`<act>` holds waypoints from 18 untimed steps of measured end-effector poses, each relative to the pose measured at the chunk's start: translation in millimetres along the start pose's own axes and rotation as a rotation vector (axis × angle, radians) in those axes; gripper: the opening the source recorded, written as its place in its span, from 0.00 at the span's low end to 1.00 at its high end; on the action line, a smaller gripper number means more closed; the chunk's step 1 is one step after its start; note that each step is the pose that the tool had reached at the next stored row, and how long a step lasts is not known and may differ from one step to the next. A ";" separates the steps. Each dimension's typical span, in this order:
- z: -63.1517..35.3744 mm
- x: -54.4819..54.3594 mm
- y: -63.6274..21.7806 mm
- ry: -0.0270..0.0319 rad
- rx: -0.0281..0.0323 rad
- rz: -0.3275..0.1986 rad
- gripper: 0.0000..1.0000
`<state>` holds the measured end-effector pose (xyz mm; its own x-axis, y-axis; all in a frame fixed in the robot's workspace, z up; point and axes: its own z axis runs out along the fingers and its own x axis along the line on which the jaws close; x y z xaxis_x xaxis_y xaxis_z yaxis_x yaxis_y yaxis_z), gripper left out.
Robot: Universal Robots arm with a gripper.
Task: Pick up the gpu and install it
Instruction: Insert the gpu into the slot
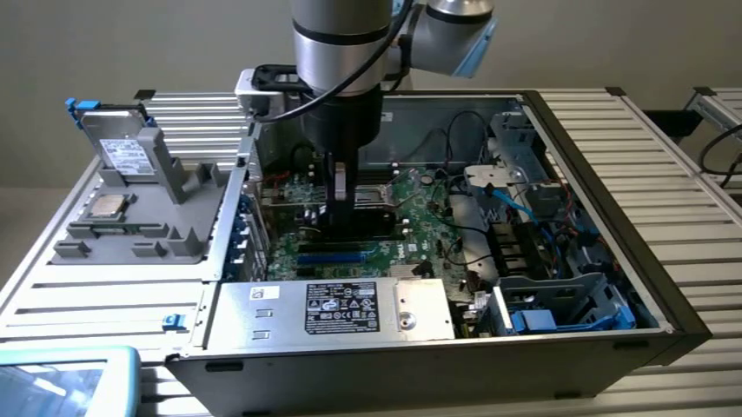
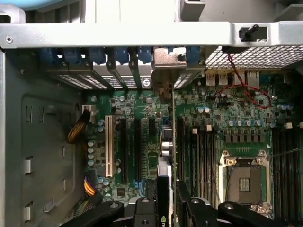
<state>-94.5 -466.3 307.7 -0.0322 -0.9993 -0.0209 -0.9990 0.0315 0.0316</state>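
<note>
The gripper (image 2: pixel 166 201) is clamped on the gpu (image 2: pixel 166 144), held edge-on above the motherboard (image 2: pixel 236 118), apparently to align its bracket (image 2: pixel 165 64) with the case's slot openings (image 2: pixel 118 78).

The gripper (image 2: pixel 168 201) clamps the gpu (image 2: pixel 165 142) edge-on over the motherboard (image 2: pixel 222 118), its silver bracket (image 2: pixel 168 66) among the slot covers (image 2: pixel 118 71) at the motherboard's edge.

A plain beige wall (image 1: pixel 139 43) stands behind the counter (image 1: pixel 684 200), whose top is ribbed silver metal slats. A second slatted counter (image 1: pixel 721 102) sits at the exterior view's right, near the first. Light is soft and even.
</note>
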 end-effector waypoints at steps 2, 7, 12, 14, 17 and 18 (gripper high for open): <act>3.6 0.1 -0.1 0.0002 -0.0001 -0.004 0.28; 10.7 -5.1 0.1 0.0114 0.0001 -0.015 0.28; 11.6 -7.0 0.2 0.0289 0.0005 -0.015 0.28; 11.9 -9.4 0.2 0.0634 0.0013 -0.014 0.28; 12.0 -10.3 0.3 0.0870 0.0019 -0.013 0.28; 12.1 -10.3 0.3 0.0871 0.0019 -0.013 0.28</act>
<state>-94.8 -455.8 295.9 -0.0163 -0.9977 0.0657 -0.9994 0.0183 0.0300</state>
